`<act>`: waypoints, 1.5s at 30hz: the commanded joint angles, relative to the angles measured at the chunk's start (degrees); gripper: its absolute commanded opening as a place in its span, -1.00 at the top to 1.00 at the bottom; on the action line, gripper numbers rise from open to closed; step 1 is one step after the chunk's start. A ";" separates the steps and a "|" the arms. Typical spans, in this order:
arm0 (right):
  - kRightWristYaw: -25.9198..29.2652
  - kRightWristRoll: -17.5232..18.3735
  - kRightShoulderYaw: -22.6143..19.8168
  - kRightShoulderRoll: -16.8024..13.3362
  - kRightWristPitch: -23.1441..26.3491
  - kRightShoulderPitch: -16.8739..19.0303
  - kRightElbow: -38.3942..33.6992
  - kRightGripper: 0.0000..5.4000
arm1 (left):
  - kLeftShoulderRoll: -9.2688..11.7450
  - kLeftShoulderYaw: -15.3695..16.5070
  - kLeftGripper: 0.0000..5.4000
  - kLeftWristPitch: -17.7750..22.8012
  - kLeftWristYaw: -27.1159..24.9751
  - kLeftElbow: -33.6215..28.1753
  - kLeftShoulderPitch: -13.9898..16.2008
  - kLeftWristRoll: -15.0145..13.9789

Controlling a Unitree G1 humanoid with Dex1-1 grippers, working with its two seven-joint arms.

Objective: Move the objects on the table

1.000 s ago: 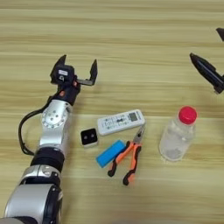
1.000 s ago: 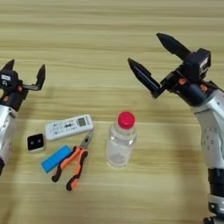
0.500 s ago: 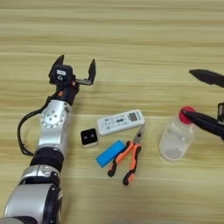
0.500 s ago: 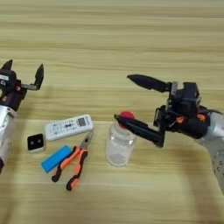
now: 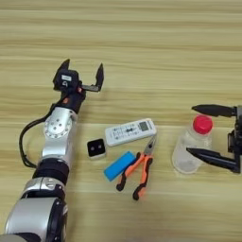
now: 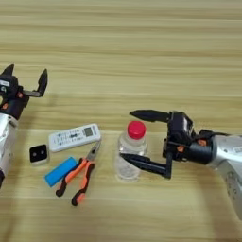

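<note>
Five items on my worktop [image 5: 142,56], left eye view: remote [image 5: 130,132], cube [image 5: 96,148], block [image 5: 119,165], pliers [image 5: 138,169], bottle [image 5: 193,145]; right eye view: my right claw [image 6: 136,137] spread wide, straddling the bottle unclosed, left claw [image 6: 26,80] open, empty.

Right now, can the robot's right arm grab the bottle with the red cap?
Probably yes. The right pincer is open, one finger on each side of the bottle, nothing else between them. The pliers lie off to the bottle's left, clear of it.
</note>
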 commanded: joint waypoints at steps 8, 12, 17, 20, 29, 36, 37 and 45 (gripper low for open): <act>1.09 -3.88 2.73 -0.54 -2.68 0.09 3.96 -0.55 | -0.28 0.00 -1.00 -0.07 -0.30 1.03 -1.31 -0.20; 0.63 -4.42 3.24 -0.30 -3.42 -0.09 4.89 -0.39 | -0.32 -0.05 -1.00 -0.16 -0.38 1.24 -1.34 -0.16; 0.38 -4.77 3.81 0.10 -4.15 -0.15 5.64 -0.27 | -0.36 -0.05 -1.00 -0.32 -0.38 1.58 -1.47 -0.12; 0.25 -4.79 3.91 0.28 -4.49 -0.25 5.84 -0.23 | -0.36 0.00 -1.00 -0.48 -0.40 1.79 -1.52 -0.15; -0.50 -3.41 2.99 0.76 -4.81 -0.83 5.11 -0.20 | -0.39 0.03 -1.00 -0.66 -0.32 2.05 -1.57 -0.11; -1.14 -0.91 1.14 0.74 -4.16 -2.08 3.66 -0.18 | -0.34 0.09 -1.00 -1.02 -0.39 2.68 -1.75 -0.15; -1.27 -0.44 0.70 0.77 -3.94 -2.38 3.41 -0.18 | -0.33 0.09 -1.00 -1.07 -0.39 2.74 -1.77 -0.16; -4.98 -0.36 -1.58 2.31 -3.56 -5.91 4.12 -0.18 | -0.41 0.09 -1.00 -1.45 -0.35 3.41 -2.06 -0.06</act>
